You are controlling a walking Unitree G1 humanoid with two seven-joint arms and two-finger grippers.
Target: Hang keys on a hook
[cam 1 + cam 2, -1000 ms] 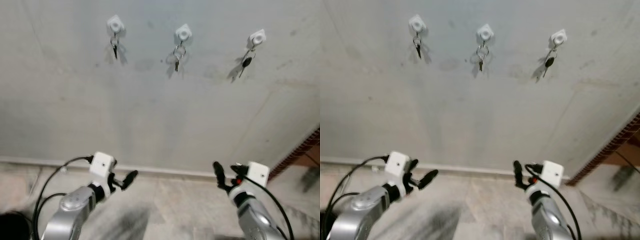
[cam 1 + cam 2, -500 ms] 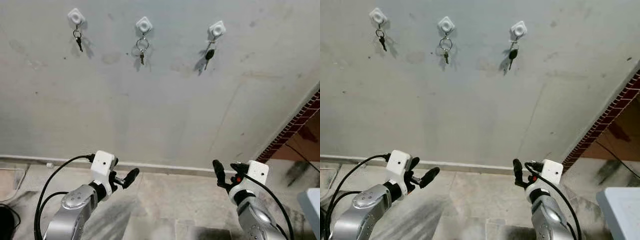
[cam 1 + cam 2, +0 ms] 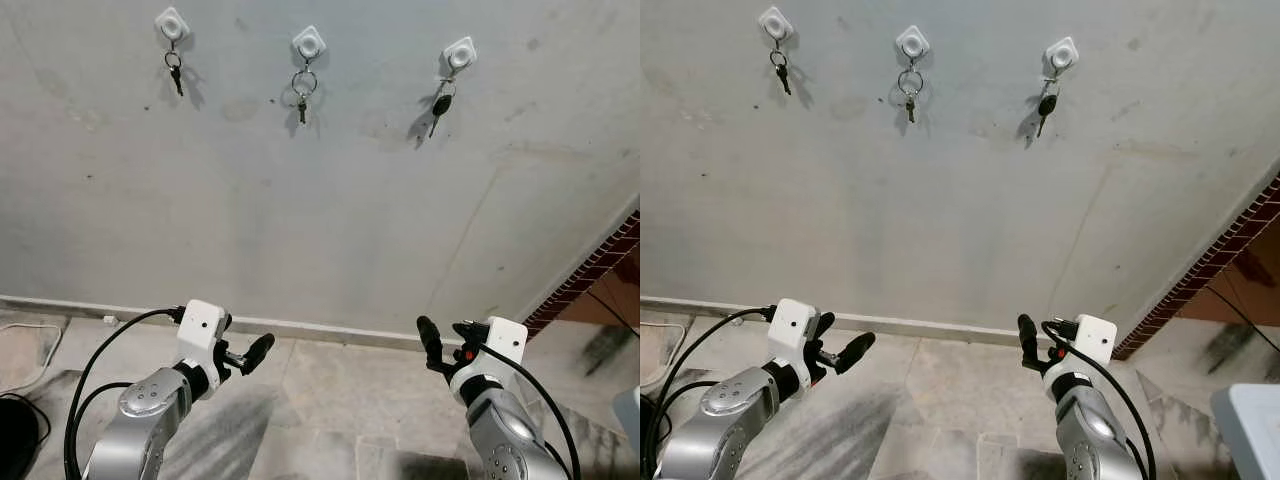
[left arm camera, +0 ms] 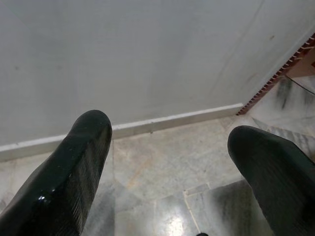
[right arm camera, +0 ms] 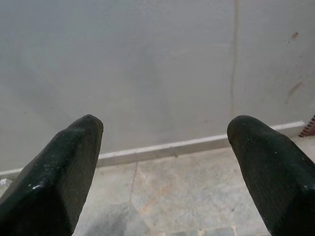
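- Keys: three sets, each on its own hook. Landmark: middle keys (image 3: 304,95); others are left keys (image 3: 175,74) and right keys (image 3: 439,105).
- Left pincer (image 3: 245,355) and right pincer (image 3: 437,350) both spread, empty, well below the middle keys.
- Risk, my judgement: lifting an arm toward the middle keys could knock a ring off.

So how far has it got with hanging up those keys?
It looks finished. All three white hooks on the wall carry keys: left hook, middle hook and right hook. The left gripper and right gripper are both open, holding nothing, well above the floor. Nothing seems left to hang.
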